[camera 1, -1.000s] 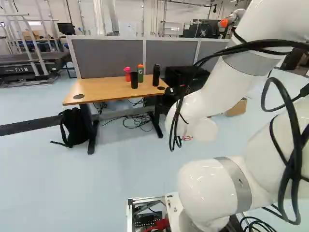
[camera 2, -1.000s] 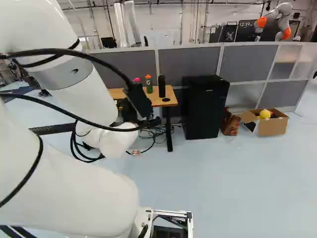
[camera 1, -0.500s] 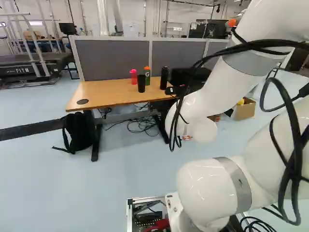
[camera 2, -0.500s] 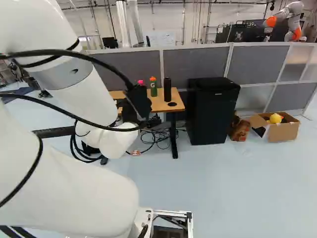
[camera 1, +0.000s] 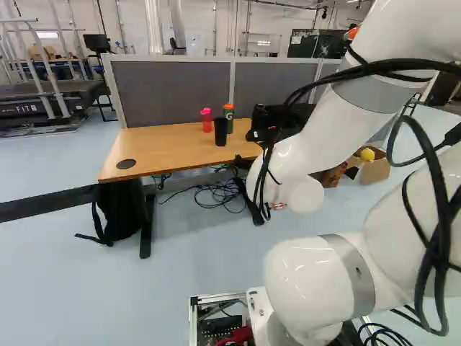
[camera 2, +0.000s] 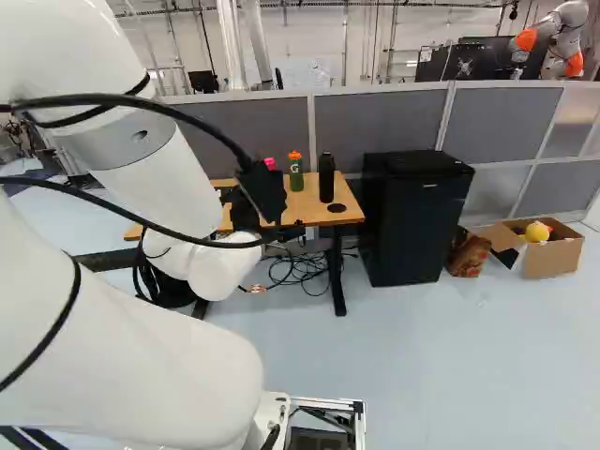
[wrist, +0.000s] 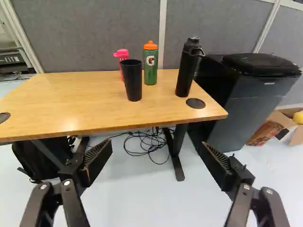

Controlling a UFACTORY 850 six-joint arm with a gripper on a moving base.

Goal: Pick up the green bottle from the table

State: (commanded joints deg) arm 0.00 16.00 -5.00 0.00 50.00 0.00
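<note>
- Clock directions are from the gripper (camera 2: 261, 199), with 12 straight ahead.
- 10 o'clock: a black backpack (camera 1: 115, 213) on the floor, near a table leg.
- 10 to 1 o'clock: a wooden table (wrist: 71, 104) before a grey partition (wrist: 94, 38).
- 11 o'clock: a pink bottle (wrist: 123, 59) on the table.
- Between 11 and 12: a black cup (wrist: 132, 80), upright, nearer than the green bottle.
- 12 o'clock: the green bottle (wrist: 150, 71), orange-capped, upright on the table, ahead of the gripper, whose jaws are spread wide.
- 1 o'clock: a tall black bottle (wrist: 187, 68), upright beside a dark desk disc (wrist: 195, 103).
- Between 1 and 2: a black fridge (camera 2: 412, 225).
- 2 o'clock: an open carton (camera 2: 553, 257) holding a yellow ball (camera 2: 537, 232).
</note>
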